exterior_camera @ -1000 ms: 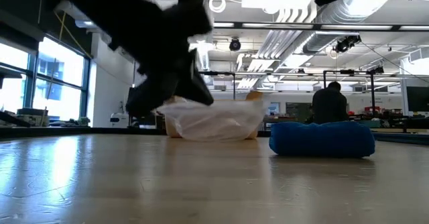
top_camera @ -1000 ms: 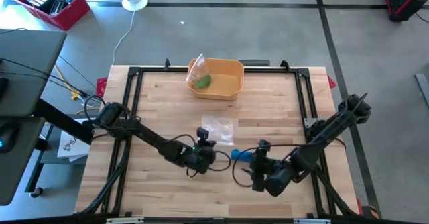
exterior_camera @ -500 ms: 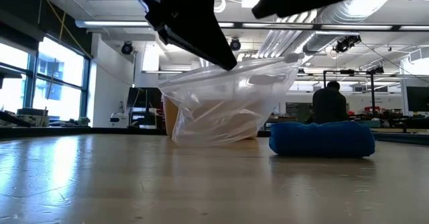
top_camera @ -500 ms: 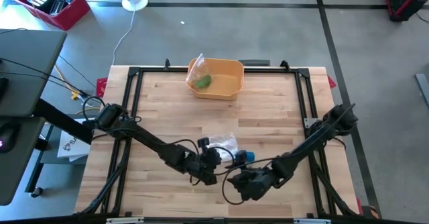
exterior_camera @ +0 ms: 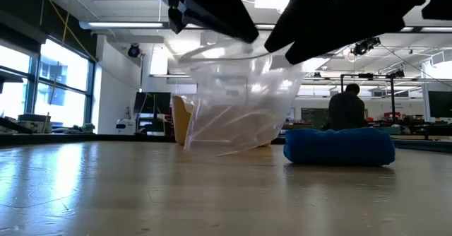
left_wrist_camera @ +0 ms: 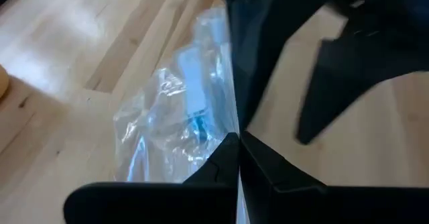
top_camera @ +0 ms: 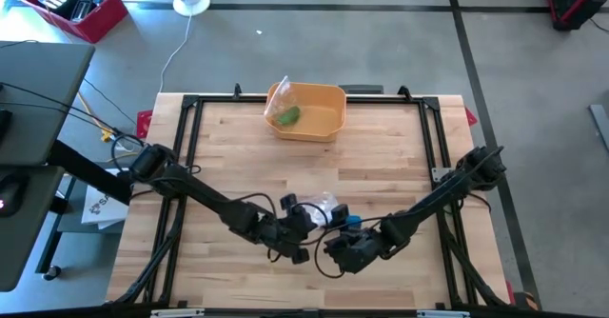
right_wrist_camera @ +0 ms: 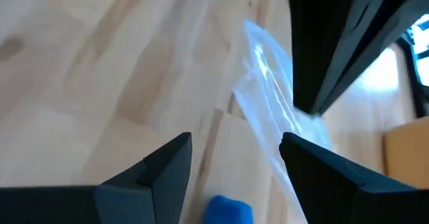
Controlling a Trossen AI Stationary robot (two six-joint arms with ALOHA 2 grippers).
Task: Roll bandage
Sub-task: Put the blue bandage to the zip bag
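A clear plastic bag point(top_camera: 326, 204) hangs from my left gripper point(left_wrist_camera: 238, 138), which is shut on it near the table's middle front. In the low view the bag point(exterior_camera: 233, 102) is upright and its lower end point(exterior_camera: 215, 148) rests on the wood. A blue bandage roll point(top_camera: 353, 223) lies on the table just right of the bag, also seen in the low view point(exterior_camera: 339, 146). My right gripper point(right_wrist_camera: 234, 150) stands open beside the bag's top, above and in front of the bandage point(right_wrist_camera: 228, 210), with nothing between its fingers. My left gripper pinches the bag's top edge point(left_wrist_camera: 224, 127) between its two shut fingers, which come from the table's left, slanting down. The bag hangs below the fingers, crumpled and slack, with its lower end on the table.
An orange bin point(top_camera: 319, 109) with a green thing point(top_camera: 288, 116) stands at the table's far edge. A black metal frame point(top_camera: 190, 128) runs round the table top. A person point(exterior_camera: 347, 109) sits far off in the room behind.
My left gripper has risen and rolled with the bag, whose top is now lifted higher while its lower end stays on the table. My right gripper has come down and toward the table's left, up to the bag, rolling as it went. The bandage has stayed put.
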